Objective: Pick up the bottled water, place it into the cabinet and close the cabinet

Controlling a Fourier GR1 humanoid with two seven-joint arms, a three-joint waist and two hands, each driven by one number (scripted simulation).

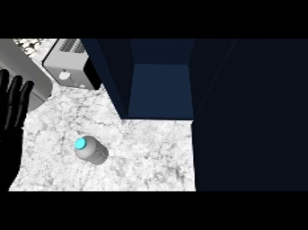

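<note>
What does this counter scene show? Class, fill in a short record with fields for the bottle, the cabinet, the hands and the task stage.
bottle: bottled water with a blue cap, standing on the marble counter, not held
cabinet: dark blue cabinet, open, inside bare as far as visible
left hand: left hand open, fingers up, at the view's left edge, apart from the bottle
right hand: not in view
other: grey appliance behind the bottle
task stage: bottle not yet picked up

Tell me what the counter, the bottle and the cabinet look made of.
Counter: probably polished marble or granite, going by its mottled white-grey speckle. Bottle: looks like grey plastic with a ribbed side and a glossy cyan cap. Cabinet: flat, matt dark blue panels, perhaps painted wood; unclear.
</note>
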